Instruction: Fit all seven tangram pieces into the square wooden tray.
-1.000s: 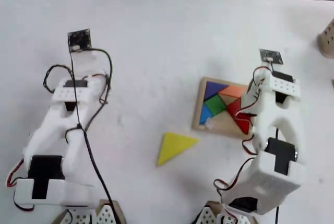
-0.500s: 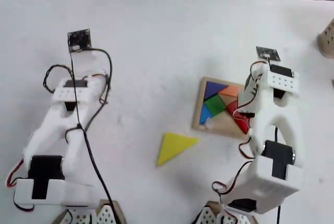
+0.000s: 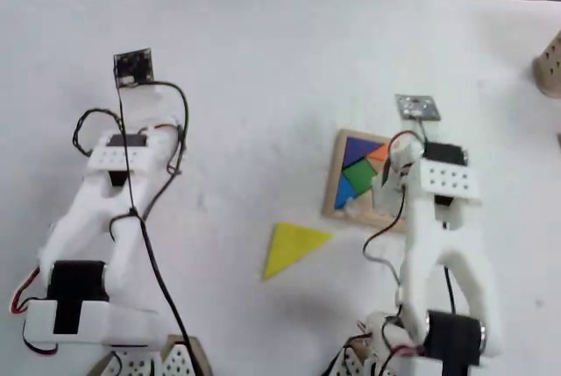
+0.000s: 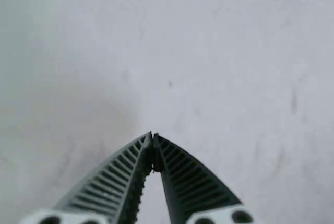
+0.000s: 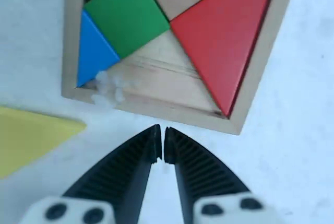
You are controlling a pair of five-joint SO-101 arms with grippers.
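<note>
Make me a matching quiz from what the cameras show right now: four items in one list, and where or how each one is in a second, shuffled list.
Items
1. yellow triangle
2. red triangle
3. green square
4. left gripper

Places or states
A. shut, above bare table
B. lying on the table, outside the tray
C. in the tray, touching the small blue triangle
D. in the tray, one long side against its rim

Pairs: 1-B, 2-D, 3-C, 4-A
</note>
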